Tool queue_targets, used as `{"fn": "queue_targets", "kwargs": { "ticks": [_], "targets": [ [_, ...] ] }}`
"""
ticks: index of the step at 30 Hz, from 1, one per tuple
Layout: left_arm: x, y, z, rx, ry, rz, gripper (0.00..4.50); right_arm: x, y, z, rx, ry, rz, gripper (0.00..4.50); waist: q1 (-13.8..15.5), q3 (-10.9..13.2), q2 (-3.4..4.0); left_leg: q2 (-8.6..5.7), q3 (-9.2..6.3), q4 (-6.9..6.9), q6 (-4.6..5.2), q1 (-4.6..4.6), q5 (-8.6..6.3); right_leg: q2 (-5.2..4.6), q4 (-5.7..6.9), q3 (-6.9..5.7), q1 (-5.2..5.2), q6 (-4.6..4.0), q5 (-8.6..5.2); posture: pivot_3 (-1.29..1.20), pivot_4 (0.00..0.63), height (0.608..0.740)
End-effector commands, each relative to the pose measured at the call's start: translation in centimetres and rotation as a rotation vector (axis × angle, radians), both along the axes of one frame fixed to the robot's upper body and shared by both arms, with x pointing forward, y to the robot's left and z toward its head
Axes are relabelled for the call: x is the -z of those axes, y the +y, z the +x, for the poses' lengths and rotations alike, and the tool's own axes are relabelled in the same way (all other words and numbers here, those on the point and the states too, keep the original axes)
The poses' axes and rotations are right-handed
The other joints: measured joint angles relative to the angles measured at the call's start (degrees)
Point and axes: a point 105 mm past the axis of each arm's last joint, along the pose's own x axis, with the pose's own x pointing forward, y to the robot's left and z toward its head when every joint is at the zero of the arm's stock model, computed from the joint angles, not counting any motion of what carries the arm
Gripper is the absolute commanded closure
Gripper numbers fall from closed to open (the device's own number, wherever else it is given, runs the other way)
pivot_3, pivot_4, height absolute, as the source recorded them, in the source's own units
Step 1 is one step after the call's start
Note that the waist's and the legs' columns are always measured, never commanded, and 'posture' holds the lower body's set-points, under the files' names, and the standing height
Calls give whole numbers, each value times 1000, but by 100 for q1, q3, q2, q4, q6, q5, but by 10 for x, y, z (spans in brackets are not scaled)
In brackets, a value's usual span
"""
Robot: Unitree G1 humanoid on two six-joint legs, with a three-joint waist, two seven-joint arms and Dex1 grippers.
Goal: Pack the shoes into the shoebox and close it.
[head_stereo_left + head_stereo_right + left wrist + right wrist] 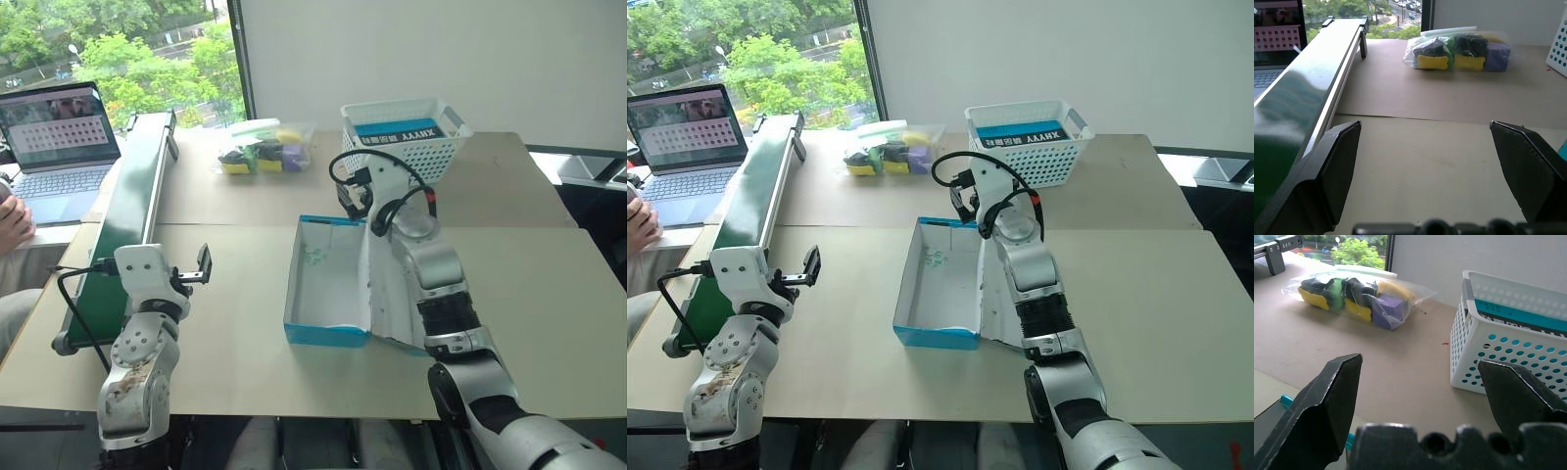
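Daylit window and a laptop (54, 147) sit at 10 o'clock of the table (549, 294). At its center the shoebox (328, 284) lies open and empty, ready for loading. Right gripper (351, 201), fingers apart, hangs over the box's far edge; left gripper (201, 266), spread too, waits at 8 o'clock.

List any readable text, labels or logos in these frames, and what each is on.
"XHVYY" (letters seen upside down, reading uncertain): white on the black band of the blue item in the white basket.
Smaller line beside it on that band: too small to read.
Laptop screen: a grid of small thumbnails, no legible text.
Green marks inside the open shoebox: too faint to read.
Bag of coloured items: no text visible.
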Motion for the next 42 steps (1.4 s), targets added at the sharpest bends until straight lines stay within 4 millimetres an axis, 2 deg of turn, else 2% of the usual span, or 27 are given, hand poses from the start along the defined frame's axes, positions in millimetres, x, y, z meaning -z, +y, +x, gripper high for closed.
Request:
{"fn": "queue_targets", "kwargs": {
  "ticks": [1,3,5,9,12,14,18,24,31,39,42],
  "targets": [
    [-10,0,-1,15,-35,46,0,-23,5,-4,-40,-72,28,75,0,0,0,0,0,0,0,0,0,0,0,0,0,0,0,0,150,739],
    [-14,4,-7,25,-53,53,0,-34,26,-16,-209,-74,94,75,-7,0,0,1,1,0,0,0,0,1,0,0,-1,0,0,0,150,739],
    [-15,19,-14,-7,-44,65,0,-47,48,-35,-416,-82,122,75,-38,2,1,4,7,-4,1,-1,0,2,0,8,-7,0,0,0,150,739],
    [-18,45,-26,-61,-29,66,0,-62,73,-73,-737,-53,131,75,-29,3,2,12,8,-5,4,-2,-3,12,0,12,-11,-1,0,0,150,739],
    [-15,64,-35,-88,14,48,0,-53,92,-117,-1042,27,106,75,-5,3,1,12,7,-1,4,3,-3,12,-1,9,-4,-1,0,0,150,739],
    [-12,68,-39,-73,58,54,0,-40,96,-130,-1129,63,51,75,3,3,0,12,5,-1,4,3,-3,11,-3,6,-2,0,0,0,150,739],
    [-7,82,-50,-91,124,48,0,1,106,-124,-1071,110,-118,75,1,0,-5,12,4,-1,4,7,-3,12,-3,5,-2,2,-1,0,150,739],
    [-3,86,-58,-94,169,17,0,21,118,-127,-1057,129,-100,75,-1,1,-6,14,5,-2,2,4,-3,13,-3,11,-8,-4,2,0,150,739],
    [2,91,-63,-115,194,9,0,23,126,-131,-1047,158,-20,75,2,0,-9,14,5,-2,1,6,-3,13,-3,10,-8,-4,2,0,150,739],
    [5,102,-62,-167,208,2,0,39,120,-118,-953,213,-79,75,4,0,-11,14,5,-3,1,6,-4,13,-3,10,-8,-5,2,0,150,739],
    [8,101,-61,-170,219,1,0,39,119,-117,-945,219,-81,75,6,0,-11,14,5,-3,1,6,-4,13,-3,10,-7,-5,3,0,150,739]
  ]
}}
